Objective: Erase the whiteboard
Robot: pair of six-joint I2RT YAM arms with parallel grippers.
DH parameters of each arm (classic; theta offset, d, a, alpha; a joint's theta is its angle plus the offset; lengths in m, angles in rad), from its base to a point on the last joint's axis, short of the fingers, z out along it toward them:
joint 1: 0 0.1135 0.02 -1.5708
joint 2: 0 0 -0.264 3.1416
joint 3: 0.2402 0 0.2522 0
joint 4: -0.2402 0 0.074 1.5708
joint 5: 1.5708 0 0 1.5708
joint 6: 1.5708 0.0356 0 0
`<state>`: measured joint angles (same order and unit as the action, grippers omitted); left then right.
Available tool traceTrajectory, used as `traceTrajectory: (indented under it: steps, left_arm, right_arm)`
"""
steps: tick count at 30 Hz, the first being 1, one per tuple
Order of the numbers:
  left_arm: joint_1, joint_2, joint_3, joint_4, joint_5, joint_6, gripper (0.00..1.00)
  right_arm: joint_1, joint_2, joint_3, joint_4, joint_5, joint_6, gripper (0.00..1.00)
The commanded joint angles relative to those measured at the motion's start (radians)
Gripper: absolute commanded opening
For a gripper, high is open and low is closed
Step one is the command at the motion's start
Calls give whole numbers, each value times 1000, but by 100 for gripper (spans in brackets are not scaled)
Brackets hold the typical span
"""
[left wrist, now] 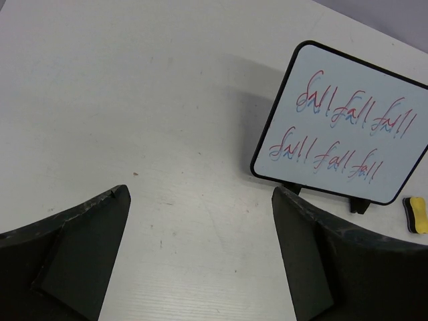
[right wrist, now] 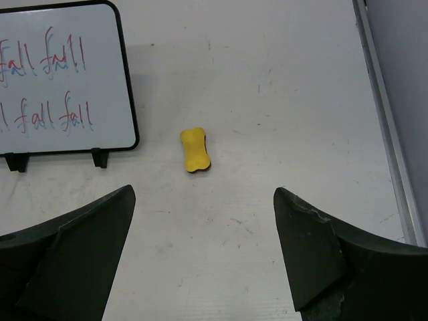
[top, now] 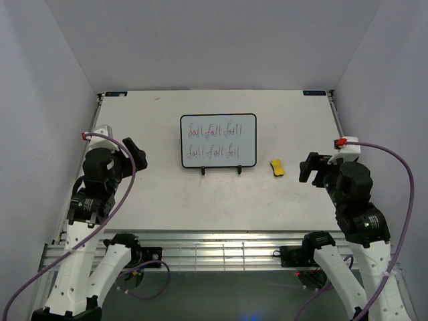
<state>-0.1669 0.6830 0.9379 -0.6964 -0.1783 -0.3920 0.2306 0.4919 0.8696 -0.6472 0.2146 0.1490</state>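
Observation:
The whiteboard (top: 218, 140) stands tilted on its small stand in the middle of the table, two rows of red scribbles on it; it also shows in the left wrist view (left wrist: 344, 127) and the right wrist view (right wrist: 63, 80). A small yellow eraser (top: 277, 167) lies on the table just right of the board (right wrist: 195, 150) (left wrist: 417, 215). My left gripper (top: 136, 154) hovers open well to the left of the board, nothing between its fingers (left wrist: 200, 194). My right gripper (top: 309, 168) is open, a short way right of the eraser (right wrist: 204, 194).
A raised metal rail (right wrist: 388, 120) runs along the table's right edge. Grey walls close in the table at the back and both sides. The board's black feet (top: 221, 171) rest on the table in front of it.

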Motion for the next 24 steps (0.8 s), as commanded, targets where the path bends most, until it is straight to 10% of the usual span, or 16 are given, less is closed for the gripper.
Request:
traceTrajectory:
  steps: [1, 13, 24]
  left_arm:
    - [-3, -7, 32, 21, 28, 4, 98]
    - [-2, 90, -74, 291, 348, 16, 98]
    - [144, 685, 79, 847, 958, -45, 98]
  right_arm:
    - [6, 13, 32, 29, -18, -6, 90]
    - [6, -93, -89, 139, -207, 44, 90]
    - [6, -41, -100, 124, -460, -3, 90]
